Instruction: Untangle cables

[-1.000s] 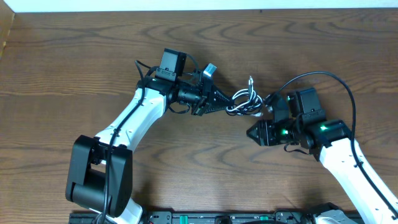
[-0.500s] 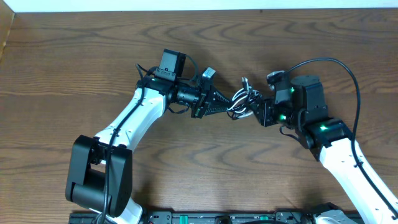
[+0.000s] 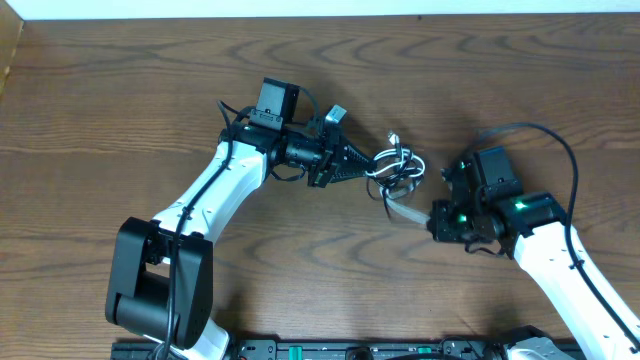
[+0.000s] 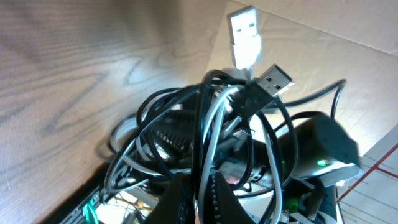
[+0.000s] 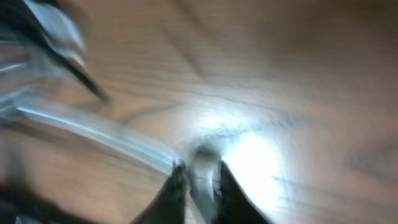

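**Drawing one white strand out of the knot**

My left fingers point(image 3: 365, 166) are clenched on the bundle of thin black and white cables point(image 3: 398, 165), holding it well above the brown wood-grain desk point(image 3: 120, 90), between my two arms. My right fingers point(image 3: 432, 214) sit lower and to the right. From what the blurred right wrist view gives, they are pinched on a single white cord point(image 3: 405, 208) that runs back up into the bundle.

To do this well, I think the left hold should be a firm anchor while the right draws slowly away along the cord's own line. If the loops tighten, I should ease off rather than tug.

The left wrist view shows why. Many black and pale loops cross each other just past my left fingers. A white flat USB plug point(image 4: 244, 31) and a black plug with a metal end point(image 4: 273, 78) stick out on top. Either plug could catch in a loop as the strand slides.

The thick black wire point(image 3: 530, 130) on my right arm arches near the work, and I judge it should stay out of the pull.
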Robot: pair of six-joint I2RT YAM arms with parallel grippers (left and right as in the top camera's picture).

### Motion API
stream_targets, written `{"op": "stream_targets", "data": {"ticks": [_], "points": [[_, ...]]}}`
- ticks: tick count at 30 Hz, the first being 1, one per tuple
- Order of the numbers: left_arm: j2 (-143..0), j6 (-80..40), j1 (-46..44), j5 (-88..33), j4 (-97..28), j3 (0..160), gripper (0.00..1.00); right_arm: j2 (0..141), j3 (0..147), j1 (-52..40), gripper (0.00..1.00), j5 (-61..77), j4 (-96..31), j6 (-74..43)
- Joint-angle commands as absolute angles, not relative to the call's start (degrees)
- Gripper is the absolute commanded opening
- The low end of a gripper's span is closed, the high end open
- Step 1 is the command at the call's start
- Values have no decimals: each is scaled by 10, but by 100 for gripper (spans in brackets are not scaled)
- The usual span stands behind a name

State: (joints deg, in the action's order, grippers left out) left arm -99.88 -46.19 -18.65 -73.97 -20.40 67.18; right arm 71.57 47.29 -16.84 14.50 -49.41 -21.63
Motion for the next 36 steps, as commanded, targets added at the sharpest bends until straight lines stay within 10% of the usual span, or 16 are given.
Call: {"op": "stream_targets", "data": {"ticks": [1,4,9,24,36], "points": [[-999,-446,-184,-739,-200,674,7,715,478,-169,42,87,-499,-224],[-999,-446,-184,-739,-200,674,7,715,478,-169,68,109,-465,-224],[-999,-446,-184,-739,-205,674,7,715,478,-169,70,208,-377,-222],[-999,-529,-237,-804,-202,674,7,715,478,-170,27,204,-230,-280],[-999,-496,-218,-785,-172,674,7,715,478,-170,1,130,-374,-304]]}}
